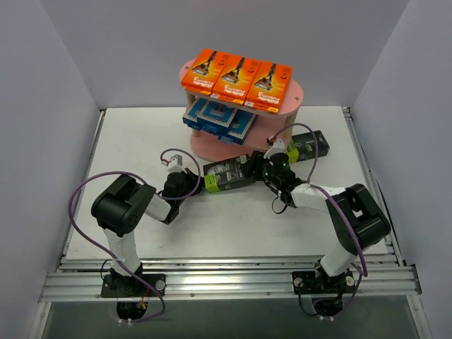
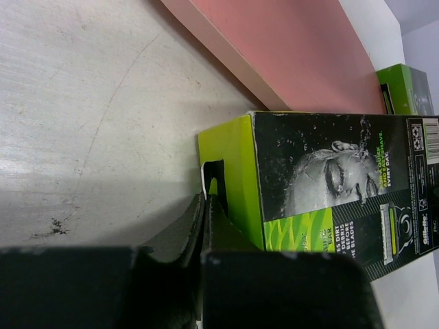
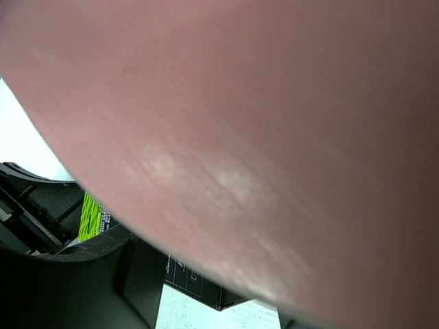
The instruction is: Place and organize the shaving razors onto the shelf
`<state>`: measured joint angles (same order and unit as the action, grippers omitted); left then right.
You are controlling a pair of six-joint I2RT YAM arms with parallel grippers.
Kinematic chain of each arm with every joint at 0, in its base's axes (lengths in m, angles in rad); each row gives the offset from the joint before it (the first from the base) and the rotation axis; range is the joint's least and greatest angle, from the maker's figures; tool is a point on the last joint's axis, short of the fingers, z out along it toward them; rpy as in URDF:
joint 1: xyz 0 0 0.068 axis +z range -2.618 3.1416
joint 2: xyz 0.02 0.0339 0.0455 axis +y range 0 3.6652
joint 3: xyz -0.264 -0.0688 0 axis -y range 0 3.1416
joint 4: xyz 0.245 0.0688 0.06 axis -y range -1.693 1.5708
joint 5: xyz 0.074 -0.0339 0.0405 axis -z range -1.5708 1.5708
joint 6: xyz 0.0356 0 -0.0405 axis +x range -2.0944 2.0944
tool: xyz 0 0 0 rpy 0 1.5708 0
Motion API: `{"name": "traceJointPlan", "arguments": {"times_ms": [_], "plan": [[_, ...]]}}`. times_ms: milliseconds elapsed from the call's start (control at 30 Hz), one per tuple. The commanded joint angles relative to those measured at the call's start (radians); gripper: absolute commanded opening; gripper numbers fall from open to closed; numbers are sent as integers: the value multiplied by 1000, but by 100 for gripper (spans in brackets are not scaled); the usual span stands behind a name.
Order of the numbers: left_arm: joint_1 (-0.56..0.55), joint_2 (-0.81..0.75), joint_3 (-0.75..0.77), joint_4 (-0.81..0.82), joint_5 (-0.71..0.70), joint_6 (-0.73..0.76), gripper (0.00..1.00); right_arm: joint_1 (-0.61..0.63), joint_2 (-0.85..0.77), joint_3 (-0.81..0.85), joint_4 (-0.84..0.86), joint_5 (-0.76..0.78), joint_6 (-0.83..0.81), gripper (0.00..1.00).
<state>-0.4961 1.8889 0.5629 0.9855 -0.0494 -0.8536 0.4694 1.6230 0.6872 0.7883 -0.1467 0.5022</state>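
Observation:
The pink shelf (image 1: 244, 95) stands at the back, with three orange razor packs (image 1: 236, 76) on its top board and blue-and-white packs (image 1: 219, 119) on the middle one. A black-and-lime pack (image 1: 229, 175) lies in front of the shelf between my two grippers. My left gripper (image 1: 200, 185) is at its lime end; in the left wrist view its fingers (image 2: 199, 216) are pressed together at the pack's (image 2: 322, 178) hang tab. My right gripper (image 1: 258, 169) is at the pack's other end. In the right wrist view a blurred pink board (image 3: 240, 137) hides most of it, with the pack (image 3: 192, 277) below.
A second black-and-lime pack (image 1: 311, 146) lies on the table right of the shelf's bottom board (image 1: 212, 147), also seen as a green box (image 2: 405, 89) past the pink board (image 2: 288, 55). Grey walls close in both sides.

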Motion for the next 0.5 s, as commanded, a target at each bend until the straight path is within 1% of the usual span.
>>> {"name": "traceJointPlan", "arguments": {"times_ms": [0, 67, 200, 467], "plan": [[-50, 13, 63, 127, 59, -58, 2, 8, 3, 18, 0, -83, -1, 51], [-55, 10, 57, 134, 59, -67, 2, 5, -5, 18, -14, -77, -7, 53], [-62, -5, 52, 127, 10, -73, 2, 0, -26, 9, -27, -60, -8, 58], [-75, -40, 48, 107, -52, -75, 2, -26, -83, -25, -44, -60, -11, 63]]}}
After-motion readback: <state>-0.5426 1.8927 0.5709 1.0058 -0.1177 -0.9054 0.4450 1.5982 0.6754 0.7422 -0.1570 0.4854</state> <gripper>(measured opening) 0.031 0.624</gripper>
